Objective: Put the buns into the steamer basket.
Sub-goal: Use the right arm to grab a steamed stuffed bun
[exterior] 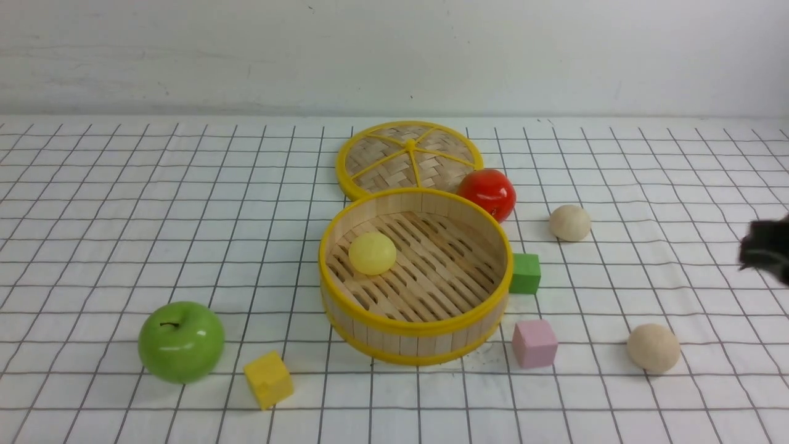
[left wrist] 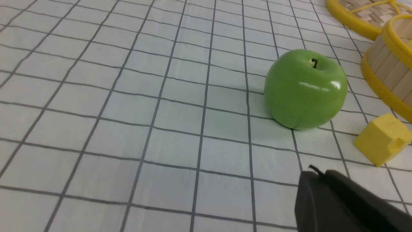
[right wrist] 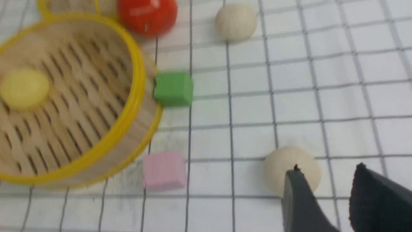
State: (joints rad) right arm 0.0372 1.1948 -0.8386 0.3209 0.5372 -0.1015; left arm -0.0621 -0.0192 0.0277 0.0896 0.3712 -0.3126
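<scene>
The steamer basket (exterior: 414,330) stands mid-table with the pale yellow bun (exterior: 372,253) inside on its slatted floor. One beige bun (exterior: 569,222) lies right of the tomato, the other beige bun (exterior: 653,348) lies at the front right. My right gripper (exterior: 764,250) shows at the right edge. In the right wrist view it (right wrist: 328,170) is open and empty, above the table beside the near beige bun (right wrist: 283,167); the far beige bun (right wrist: 236,22) and the basket (right wrist: 128,129) show too. My left gripper (left wrist: 317,174) is shut and empty, near the green apple.
A woven lid (exterior: 408,159) lies behind the basket, a red tomato (exterior: 487,194) at its right. A green cube (exterior: 524,273) and a pink cube (exterior: 534,343) sit right of the basket. A green apple (exterior: 180,341) and a yellow cube (exterior: 268,379) are front left.
</scene>
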